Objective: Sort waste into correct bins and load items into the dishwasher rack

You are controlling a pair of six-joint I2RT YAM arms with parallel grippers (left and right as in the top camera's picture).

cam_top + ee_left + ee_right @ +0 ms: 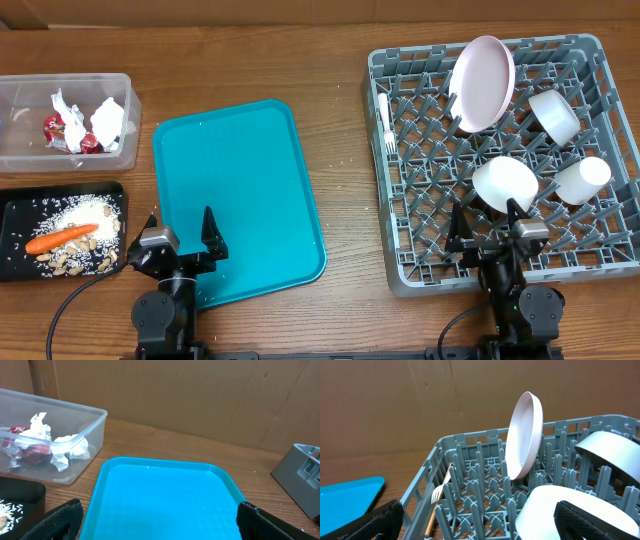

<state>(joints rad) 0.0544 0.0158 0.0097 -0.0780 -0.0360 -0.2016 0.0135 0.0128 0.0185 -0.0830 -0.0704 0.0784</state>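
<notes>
The left gripper (pixel 181 232) hangs wide open and empty over the near edge of the flat teal plastic serving tray (pixel 235 170). To its left lies the shallow black rectangular tray (pixel 12 215) with the small orange carrot (pixel 60 238) and pale rice and nut scraps (pixel 88 208). Ahead and left, the clear rectangular plastic tub (pixel 25 155) holds the crinkled red wrapper (pixel 56 127) and crumpled white paper napkins (pixel 107 120). The right gripper (pixel 487 228), jaws also spread and holding nothing, hangs over the near rim of the large grey plastic lattice rack (pixel 400 275). In the rack, a round white bowl (pixel 505 184) sits just ahead of it and the small white cup (pixel 582 180) ahead-right. Farther ahead are a second white bowl (pixel 553 115) and the round pale pink plate (pixel 483 83) on edge, with the white plastic fork (pixel 385 122) ahead-left
</notes>
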